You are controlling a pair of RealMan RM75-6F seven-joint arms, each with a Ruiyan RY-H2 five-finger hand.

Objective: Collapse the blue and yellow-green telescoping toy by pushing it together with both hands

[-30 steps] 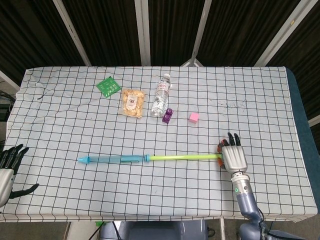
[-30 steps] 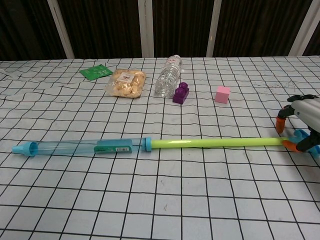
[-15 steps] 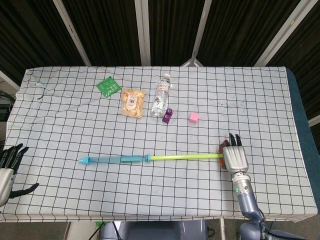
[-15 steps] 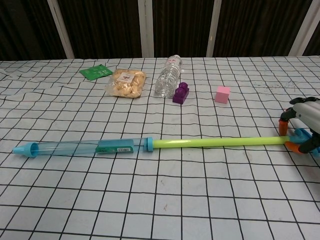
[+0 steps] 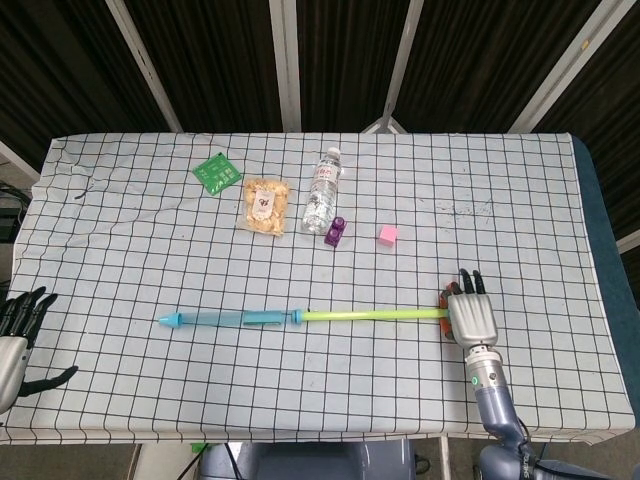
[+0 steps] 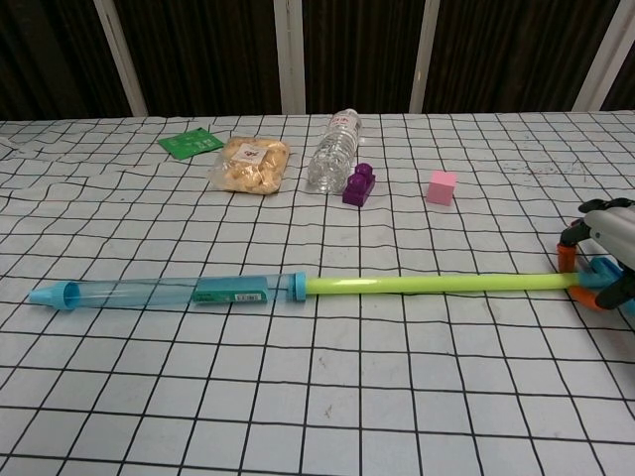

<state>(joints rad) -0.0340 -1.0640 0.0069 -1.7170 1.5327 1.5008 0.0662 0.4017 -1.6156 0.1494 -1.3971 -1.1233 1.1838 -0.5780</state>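
The right hand (image 5: 470,318) grips the toy (image 6: 298,288) at its yellow-green tip — light, stiff, slippery — left hand (image 5: 15,340) open, far off.

A wide strip of bare checked tablecloth (image 5: 120,270) is left between the open left hand (image 5: 18,335) and the blue tip of the long blue and yellow-green telescoping toy (image 5: 300,317). The far side is occupied by a green packet (image 5: 216,172), snack bag (image 5: 264,205), clear plastic bottle (image 5: 322,191), purple block (image 5: 336,231) and pink cube (image 5: 388,235), all well apart from the toy.
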